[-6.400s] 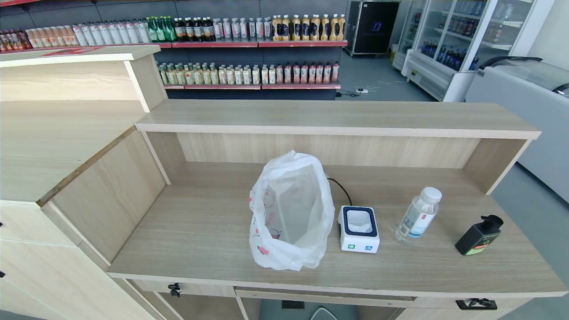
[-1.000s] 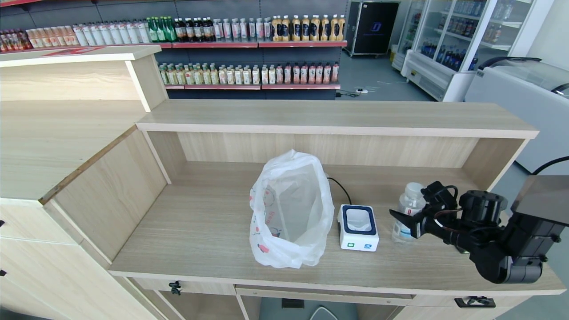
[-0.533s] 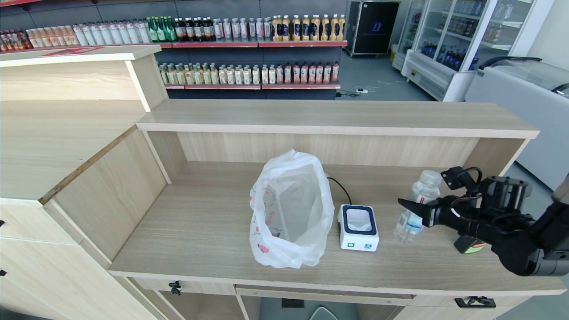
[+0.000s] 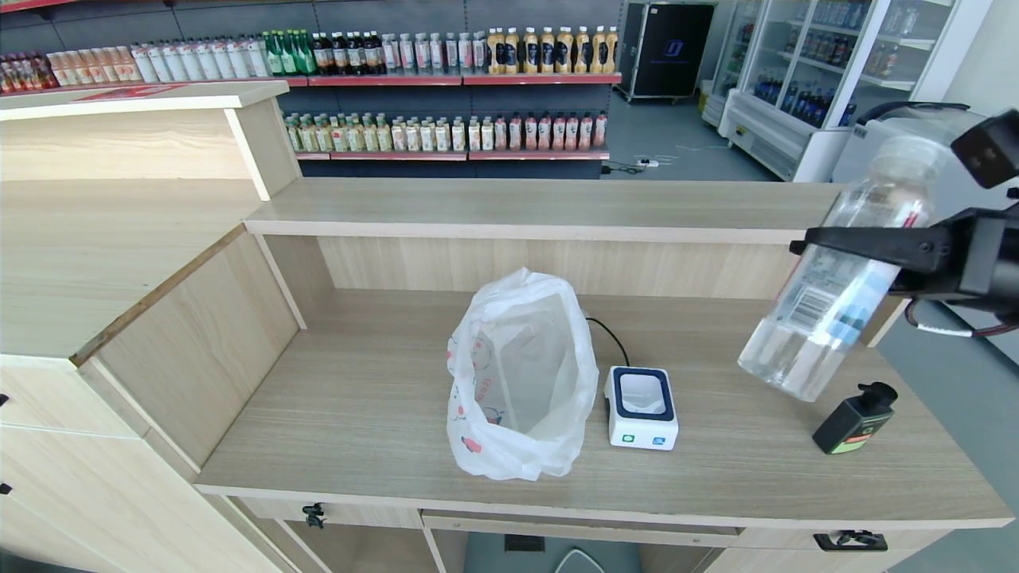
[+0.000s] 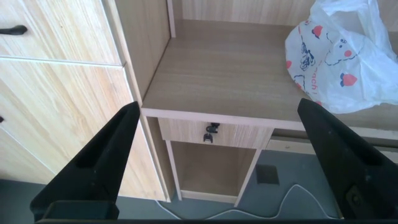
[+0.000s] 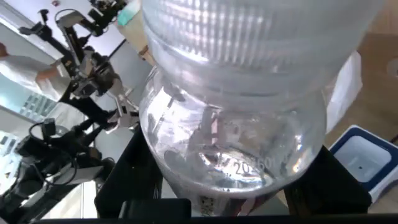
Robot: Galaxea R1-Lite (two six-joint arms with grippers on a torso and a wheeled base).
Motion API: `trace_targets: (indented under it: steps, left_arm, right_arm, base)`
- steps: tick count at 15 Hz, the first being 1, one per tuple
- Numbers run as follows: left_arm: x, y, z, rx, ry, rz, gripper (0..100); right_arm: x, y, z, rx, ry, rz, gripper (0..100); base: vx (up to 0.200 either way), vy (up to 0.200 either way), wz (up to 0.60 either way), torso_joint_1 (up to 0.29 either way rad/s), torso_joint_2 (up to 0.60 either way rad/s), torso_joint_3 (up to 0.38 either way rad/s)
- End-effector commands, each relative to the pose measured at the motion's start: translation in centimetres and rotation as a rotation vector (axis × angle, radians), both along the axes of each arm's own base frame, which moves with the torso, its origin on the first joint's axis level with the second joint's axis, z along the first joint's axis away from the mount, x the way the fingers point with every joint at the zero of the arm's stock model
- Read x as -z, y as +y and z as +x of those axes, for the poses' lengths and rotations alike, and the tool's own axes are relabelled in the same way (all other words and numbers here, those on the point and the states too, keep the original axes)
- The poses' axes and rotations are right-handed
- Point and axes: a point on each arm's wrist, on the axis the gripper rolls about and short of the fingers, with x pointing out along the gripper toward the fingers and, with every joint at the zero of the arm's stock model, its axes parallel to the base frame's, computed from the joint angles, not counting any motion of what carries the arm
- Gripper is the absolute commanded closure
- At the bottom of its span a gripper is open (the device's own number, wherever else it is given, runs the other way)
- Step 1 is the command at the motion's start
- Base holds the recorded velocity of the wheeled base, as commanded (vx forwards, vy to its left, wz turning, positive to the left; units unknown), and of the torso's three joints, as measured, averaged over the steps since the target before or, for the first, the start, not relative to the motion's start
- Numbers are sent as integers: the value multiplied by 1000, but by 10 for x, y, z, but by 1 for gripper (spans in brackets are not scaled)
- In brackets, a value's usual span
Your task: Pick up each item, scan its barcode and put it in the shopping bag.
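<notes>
My right gripper (image 4: pixel 868 247) is shut on a clear water bottle (image 4: pixel 836 270), held tilted high above the counter's right end, cap up and to the right. A barcode on its label faces the head camera. In the right wrist view the bottle (image 6: pixel 236 124) sits between dark fingers (image 6: pixel 134 180). The white scanner (image 4: pixel 642 407) stands on the counter, below and left of the bottle, with the open white shopping bag (image 4: pixel 521 374) just left of it. A black pump bottle (image 4: pixel 856 419) stands at the right. My left gripper (image 5: pixel 217 162) is held open, nearly level, above counter height before the counter's left front edge.
The wooden counter (image 4: pixel 358 414) has a raised back ledge (image 4: pixel 597 211) and side walls. A cable runs from the scanner to the back. In the left wrist view, drawers (image 5: pixel 56 37) stand beside the counter and the bag (image 5: pixel 342 56) sits on top.
My right gripper closed on the water bottle on the counter, then lifted it up and to the right, tipping it over. Bag, scanner and pump bottle stayed put.
</notes>
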Motion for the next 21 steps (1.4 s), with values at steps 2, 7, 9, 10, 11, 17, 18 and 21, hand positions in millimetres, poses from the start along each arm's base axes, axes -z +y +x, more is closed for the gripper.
trace_targets:
  steps: [2,7,9,10,11,17,18,21]
  left_arm:
    - [0,0,0,-1,0,0,0]
    - [0,0,0,-1,0,0,0]
    - [0,0,0,-1,0,0,0]
    - [0,0,0,-1,0,0,0]
    - [0,0,0,-1,0,0,0]
    - [0,0,0,-1,0,0,0]
    - [0,0,0,-1,0,0,0]
    - [0,0,0,-1,0,0,0]
  right_arm:
    - [-62,14,-57,-122,-136,41,100]
    - [-68,49,-90,-346,-135,74,100]
    - [-66,54,-98,-387,-140,77,100]
    - [-67,54,-102,-400,-141,79,100]
    - [-67,54,-106,-409,-133,79,100]
    - [-83,57,-125,-471,-142,87,100]
    - [-87,57,-126,-471,-135,90,100]
    - [-86,57,-125,-470,-118,88,100]
  base:
    - [0,0,0,0,0,0]
    - [0,0,0,0,0,0]
    - [0,0,0,0,0,0]
    - [0,0,0,0,0,0]
    - [0,0,0,0,0,0]
    - [0,0,0,0,0,0]
    - [0,0,0,0,0,0]
    - [0,0,0,0,0,0]
